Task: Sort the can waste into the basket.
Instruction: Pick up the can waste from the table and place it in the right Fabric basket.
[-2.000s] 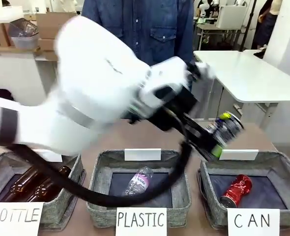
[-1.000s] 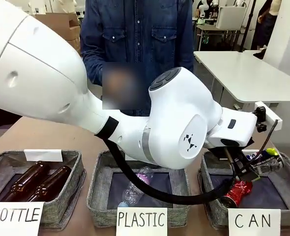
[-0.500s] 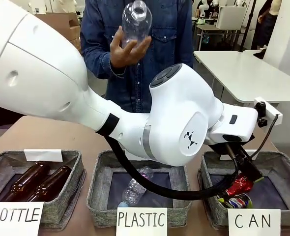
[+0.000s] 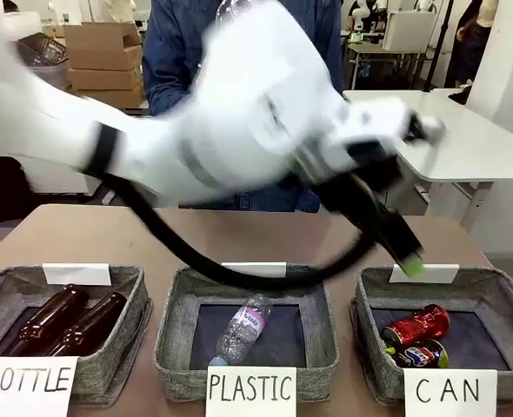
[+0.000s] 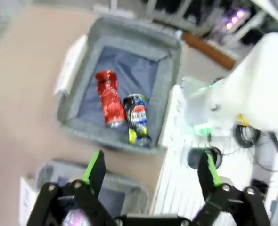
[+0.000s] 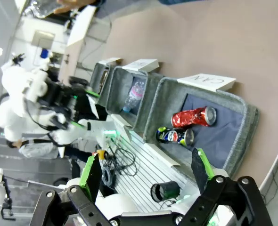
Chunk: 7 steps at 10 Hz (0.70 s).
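Fingers (image 5: 95, 170) of the left gripper (image 5: 151, 172) stand spread wide and hold nothing, hanging above the grey fabric rectangular bin (image 5: 169, 84) whose white card is hand-lettered "CAN". Both crushed cans lie on its dark floor: the shiny red one (image 4: 416, 327) and, just beside it, the dark blue-black one (image 4: 417, 355) with a red-white-blue logo. Right gripper (image 6: 146, 176) fingers are likewise spread and empty (its view looks down at the same bin from the side). On the brown surface (image 4: 56, 234) stand 2 more grey bins: "PLASTIC" (image 4: 172, 330) with a clear plastic bottle (image 4: 243, 327), "BOTTLE" (image 4: 131, 323) with 2 brown glass bottles (image 4: 55, 320). Behind stands a person in a denim shirt (image 4: 174, 43), with cardboard boxes (image 4: 100, 56) and a white table (image 4: 474, 139).
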Motion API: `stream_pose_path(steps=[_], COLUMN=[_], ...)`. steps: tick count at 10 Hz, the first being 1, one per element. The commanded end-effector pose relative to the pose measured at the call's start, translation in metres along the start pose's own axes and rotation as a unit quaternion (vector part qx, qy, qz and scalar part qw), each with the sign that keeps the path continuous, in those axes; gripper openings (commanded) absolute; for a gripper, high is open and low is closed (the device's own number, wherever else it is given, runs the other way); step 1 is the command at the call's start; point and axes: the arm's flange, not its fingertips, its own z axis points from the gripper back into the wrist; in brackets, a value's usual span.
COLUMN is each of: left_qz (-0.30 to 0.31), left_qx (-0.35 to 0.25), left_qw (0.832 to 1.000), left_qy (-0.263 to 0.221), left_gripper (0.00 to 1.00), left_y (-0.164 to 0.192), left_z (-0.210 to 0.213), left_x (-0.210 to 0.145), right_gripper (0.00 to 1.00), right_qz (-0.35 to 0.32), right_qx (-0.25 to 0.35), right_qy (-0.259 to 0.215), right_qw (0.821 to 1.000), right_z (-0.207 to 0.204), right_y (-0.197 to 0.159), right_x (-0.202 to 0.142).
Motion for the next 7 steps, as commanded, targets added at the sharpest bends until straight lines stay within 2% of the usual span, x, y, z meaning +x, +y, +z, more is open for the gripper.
stream_pose_path(steps=[1,3,4,5,6,7], left_qz=[0.068,0.169,0.21,0.282,0.347,0.438], left_qx=[0.033,0.057,0.042,0.068,0.031,0.035], left_qw=[0.997,0.981,0.97,0.942,0.911,0.861], left_qy=[-0.025,-0.075,-0.117,-0.169,-0.219,-0.256], left_gripper=[1.0,1.0,1.0,1.0,1.0,1.0], left_y=[0.011,0.015,0.017,0.03,0.045,0.07], left_z=[0.112,0.204,0.241,0.279,0.312,0.342], left_x=[-0.087,-0.16,-0.191,-0.224,-0.257,-0.295], right_gripper=[1.0,1.0,1.0,1.0,1.0,1.0], right_qz=[-0.004,-0.004,-0.004,-0.004,-0.004,-0.004], right_qx=[0.003,0.003,0.003,0.003,0.003,0.003], right_qy=[-0.009,-0.009,-0.009,-0.009,-0.009,-0.009], right_qw=[1.0,1.0,1.0,1.0,1.0,1.0], right_z=[0.0,0.0,0.0,0.0,0.0,0.0], right_y=[0.004,0.004,0.004,0.004,0.004,0.004], right_x=[0.005,0.005,0.005,0.005,0.005,0.005])
